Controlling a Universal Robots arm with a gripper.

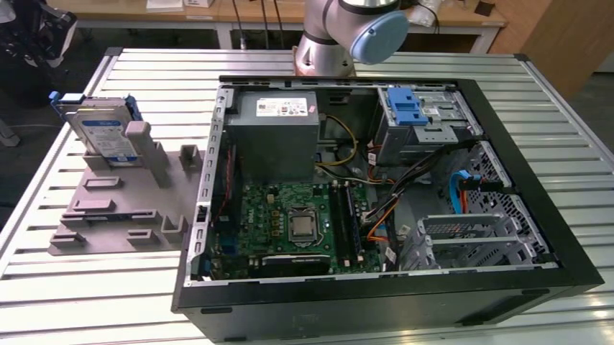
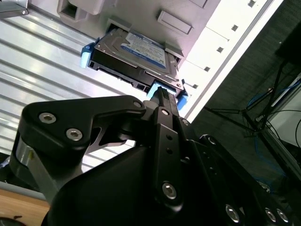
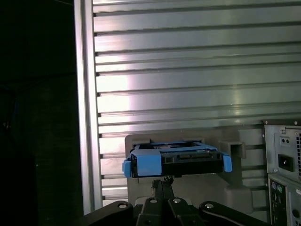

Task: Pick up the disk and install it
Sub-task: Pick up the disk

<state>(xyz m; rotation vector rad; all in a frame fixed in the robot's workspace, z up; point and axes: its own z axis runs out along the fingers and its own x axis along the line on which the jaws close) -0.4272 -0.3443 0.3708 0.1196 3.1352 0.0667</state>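
Observation:
The disk (image 1: pixel 103 133) is a silver hard drive with a blue-and-white label in a blue plastic carrier. It stands on edge in a slot of the grey holder (image 1: pixel 115 208), on the exterior view's left. In both wrist views the disk (image 2: pixel 136 59) (image 3: pixel 176 160) lies beyond my gripper (image 2: pixel 162 94) (image 3: pixel 162 181), blue end tab toward it. The black fingers (image 2: pixel 164 122) are together with nothing between them. A gap separates the gripper from the disk.
An open computer case (image 1: pixel 537 165) lies on the slatted metal table (image 1: pixel 144 72), to the holder's right in the exterior view. Inside are a grey power supply box (image 1: pixel 273 133), a blue-latched drive cage (image 1: pixel 422 118), a green motherboard (image 1: pixel 298 223) and cables. The arm's base (image 1: pixel 331 43) stands behind the case.

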